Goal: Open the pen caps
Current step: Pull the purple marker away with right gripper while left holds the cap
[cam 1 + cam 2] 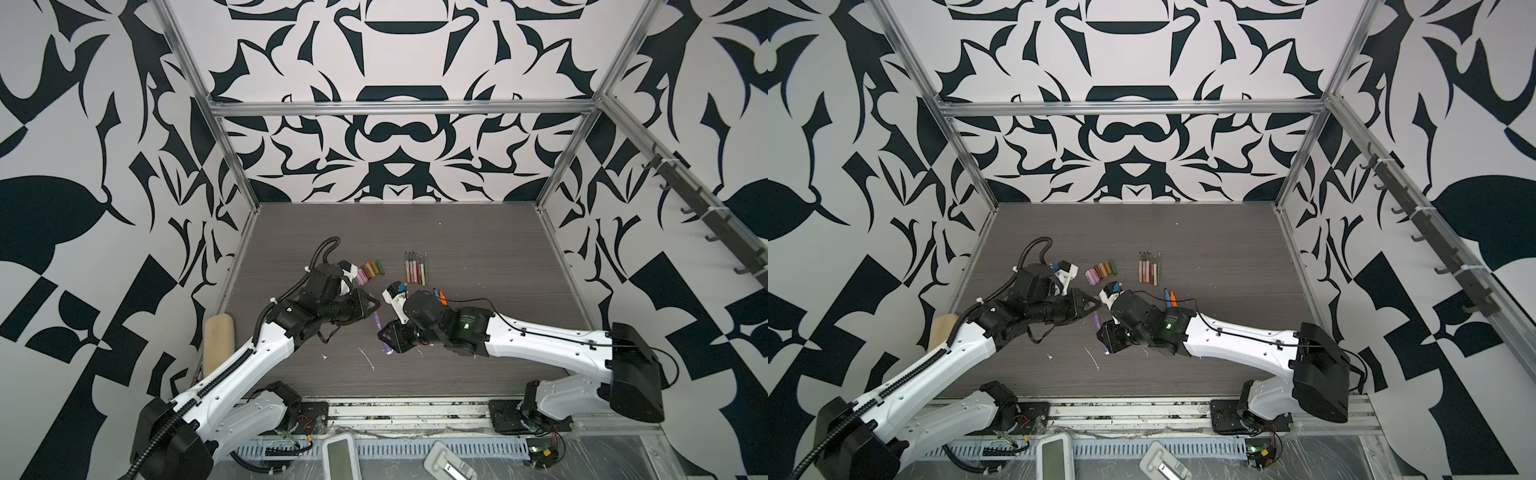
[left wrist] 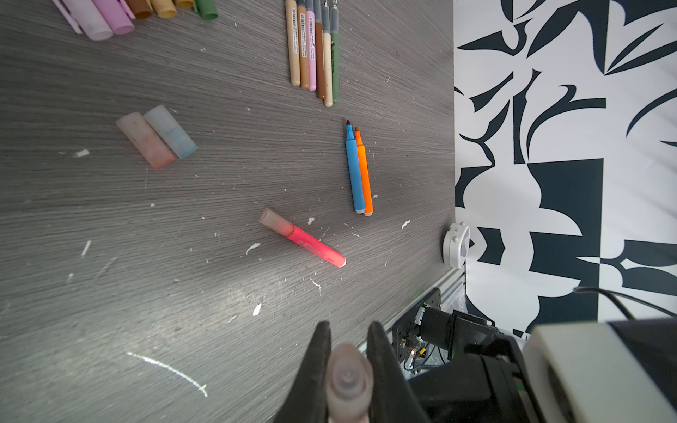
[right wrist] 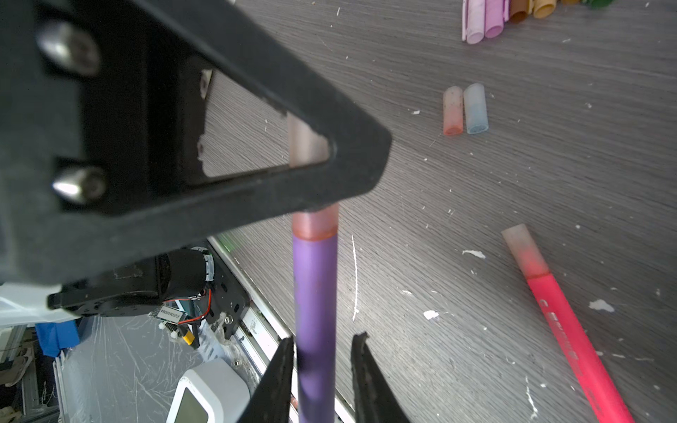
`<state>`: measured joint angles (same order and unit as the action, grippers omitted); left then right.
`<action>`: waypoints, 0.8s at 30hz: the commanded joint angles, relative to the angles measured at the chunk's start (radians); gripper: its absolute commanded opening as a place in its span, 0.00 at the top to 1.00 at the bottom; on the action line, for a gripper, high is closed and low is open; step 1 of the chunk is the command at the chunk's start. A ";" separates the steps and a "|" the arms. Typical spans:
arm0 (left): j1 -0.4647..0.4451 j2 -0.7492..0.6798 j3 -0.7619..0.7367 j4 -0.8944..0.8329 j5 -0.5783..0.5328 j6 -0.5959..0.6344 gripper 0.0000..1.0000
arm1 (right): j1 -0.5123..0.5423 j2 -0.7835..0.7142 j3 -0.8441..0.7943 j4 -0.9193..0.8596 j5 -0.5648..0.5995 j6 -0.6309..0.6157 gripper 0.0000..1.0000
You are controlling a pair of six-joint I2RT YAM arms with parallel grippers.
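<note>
Pen [image 1: 379,323], purple, is spanning the gap between both arms in both top views, over the grey woodgrain surface [image 1: 478,257]. In the left wrist view, the left fingers [image 2: 320,366] are pinching its frosted, rounded cap [image 2: 348,381]. In the right wrist view, the right fingers [image 3: 362,373] are flanking the smooth barrel, slightly apart from it, with the cap pointing straight away along the pen's length.

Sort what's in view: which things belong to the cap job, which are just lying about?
Job: purple pen, its cap, capped pink pen, blue pen, orange pen, thin pens, row of caps, two translucent caps.
Lying about: beige pad, white display unit, white scraps.
</note>
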<state>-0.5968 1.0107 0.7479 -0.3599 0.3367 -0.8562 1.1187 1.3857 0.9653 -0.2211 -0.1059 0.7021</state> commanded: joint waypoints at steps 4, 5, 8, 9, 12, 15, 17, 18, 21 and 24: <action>0.000 -0.013 -0.004 0.006 0.007 0.000 1.00 | -0.002 -0.019 -0.013 0.048 0.010 0.022 0.69; 0.000 -0.016 -0.005 0.007 0.007 -0.001 1.00 | -0.002 -0.015 -0.014 0.052 0.005 0.025 0.69; 0.000 -0.022 -0.008 0.010 0.008 -0.004 1.00 | -0.001 -0.003 -0.013 0.061 -0.002 0.032 0.69; 0.000 -0.024 -0.008 0.013 0.009 -0.005 1.00 | -0.002 0.000 -0.011 0.062 -0.003 0.034 0.69; 0.000 -0.032 -0.012 0.019 0.007 -0.007 1.00 | -0.002 0.008 0.002 0.062 0.000 0.034 0.70; 0.000 -0.038 -0.013 0.021 0.005 -0.009 1.00 | -0.003 0.019 0.017 0.057 0.002 0.034 0.71; 0.000 -0.039 -0.015 0.019 0.008 -0.008 1.00 | -0.004 0.027 0.025 0.054 0.001 0.034 0.71; 0.000 -0.039 -0.015 0.021 0.009 -0.009 1.00 | -0.004 0.029 0.028 0.052 -0.001 0.035 0.71; 0.000 -0.043 -0.014 0.021 0.008 -0.008 1.00 | -0.006 0.036 0.032 0.048 -0.005 0.034 0.73; -0.001 -0.053 -0.012 0.026 0.001 -0.006 1.00 | -0.006 0.034 0.034 0.039 0.003 0.036 0.73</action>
<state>-0.5968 0.9844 0.7433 -0.3557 0.3355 -0.8597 1.1187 1.4223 0.9634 -0.1810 -0.1165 0.7322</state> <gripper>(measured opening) 0.176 0.267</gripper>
